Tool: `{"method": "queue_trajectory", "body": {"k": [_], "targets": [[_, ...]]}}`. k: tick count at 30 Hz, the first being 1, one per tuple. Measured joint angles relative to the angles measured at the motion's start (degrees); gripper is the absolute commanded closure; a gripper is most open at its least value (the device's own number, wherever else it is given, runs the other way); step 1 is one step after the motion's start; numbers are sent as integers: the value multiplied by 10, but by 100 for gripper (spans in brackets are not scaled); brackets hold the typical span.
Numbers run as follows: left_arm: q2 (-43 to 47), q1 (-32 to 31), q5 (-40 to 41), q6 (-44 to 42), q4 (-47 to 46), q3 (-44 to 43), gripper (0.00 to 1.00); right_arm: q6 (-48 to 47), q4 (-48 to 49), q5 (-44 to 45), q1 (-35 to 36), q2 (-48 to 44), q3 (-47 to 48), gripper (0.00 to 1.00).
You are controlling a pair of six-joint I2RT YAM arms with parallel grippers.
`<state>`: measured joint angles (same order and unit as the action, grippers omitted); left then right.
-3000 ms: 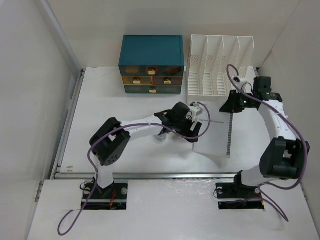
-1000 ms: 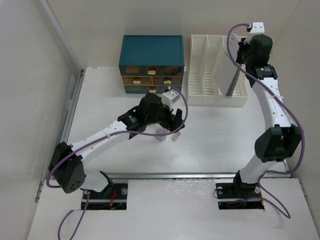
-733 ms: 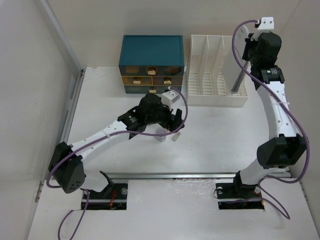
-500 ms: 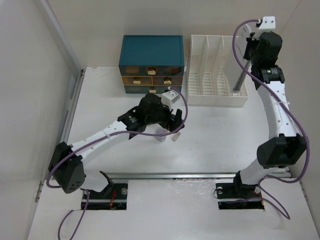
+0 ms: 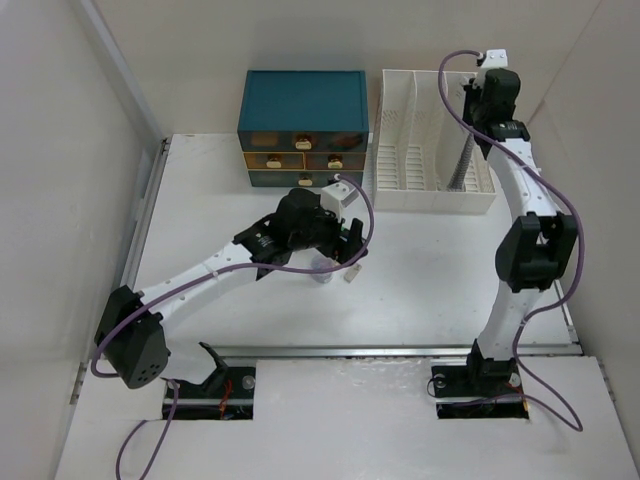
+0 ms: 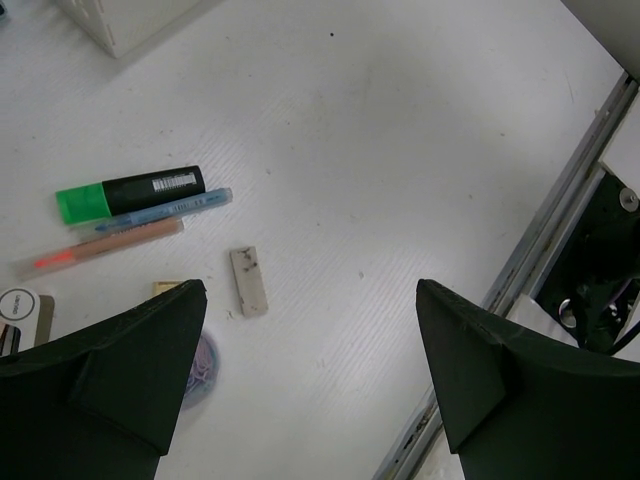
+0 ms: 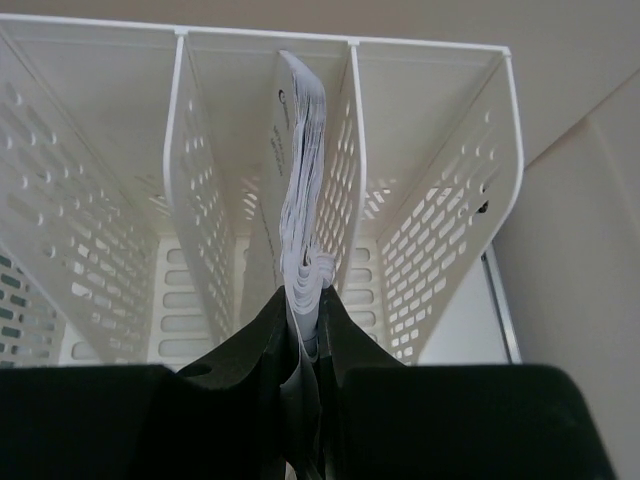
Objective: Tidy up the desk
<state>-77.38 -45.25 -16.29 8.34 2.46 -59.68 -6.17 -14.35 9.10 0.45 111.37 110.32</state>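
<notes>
My right gripper (image 5: 480, 118) is shut on a white spiral notebook (image 5: 463, 152) and holds it upright inside the white slotted file rack (image 5: 400, 150). In the right wrist view the notebook (image 7: 300, 170) stands in the second slot from the right, pinched at my right gripper (image 7: 312, 312). My left gripper (image 5: 345, 258) is open and empty, hovering above the white desk (image 5: 450, 270). In the left wrist view its fingers (image 6: 110, 370) spread wide over the desk (image 6: 400, 130).
A teal drawer box (image 5: 303, 128) stands left of the rack. Below the left gripper lie a green highlighter (image 6: 130, 193), a blue pen (image 6: 165, 212), an orange pen (image 6: 100, 248), a small white block (image 6: 249, 282) and a purple disc (image 6: 202, 360). A metal rail (image 6: 560, 210) runs along the near edge.
The right arm raised the notebook from in front of the rack and has brought it into a slot. The left arm rose and drew back to the left and has held still for the last second.
</notes>
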Motion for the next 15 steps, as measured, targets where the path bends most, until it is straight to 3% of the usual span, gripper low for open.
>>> {"method": "queue_trajectory", "body": {"k": [15], "targets": [[0,0,5,0,0,0,16,0,40,20,28,29,0,99]]}}
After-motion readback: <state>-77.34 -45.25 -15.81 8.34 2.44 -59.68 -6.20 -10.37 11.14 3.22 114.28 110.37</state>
